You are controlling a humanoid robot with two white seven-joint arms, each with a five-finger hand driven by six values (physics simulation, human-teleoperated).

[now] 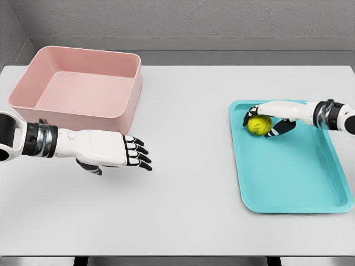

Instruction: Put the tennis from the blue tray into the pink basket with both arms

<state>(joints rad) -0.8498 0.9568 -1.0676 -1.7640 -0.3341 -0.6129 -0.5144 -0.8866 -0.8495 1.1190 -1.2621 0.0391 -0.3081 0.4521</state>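
Fingers of the right hand (270, 119) are wrapping around the tennis ball (259, 125) in the blue tray (299, 188); squeezing gently should be helping. The left hand (113, 151) is waiting, fingers apart, by the pink basket (83, 111).

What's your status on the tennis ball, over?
Right hand closed around tennis ball, ball still in blue tray. Left hand open, waiting in front of pink basket. Table between tray and basket clear.

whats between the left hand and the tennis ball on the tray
Mostly bare white table. In the head view, the stretch from the left hand to the tennis ball crosses only the blue tray rim. The right hand wraps the ball.
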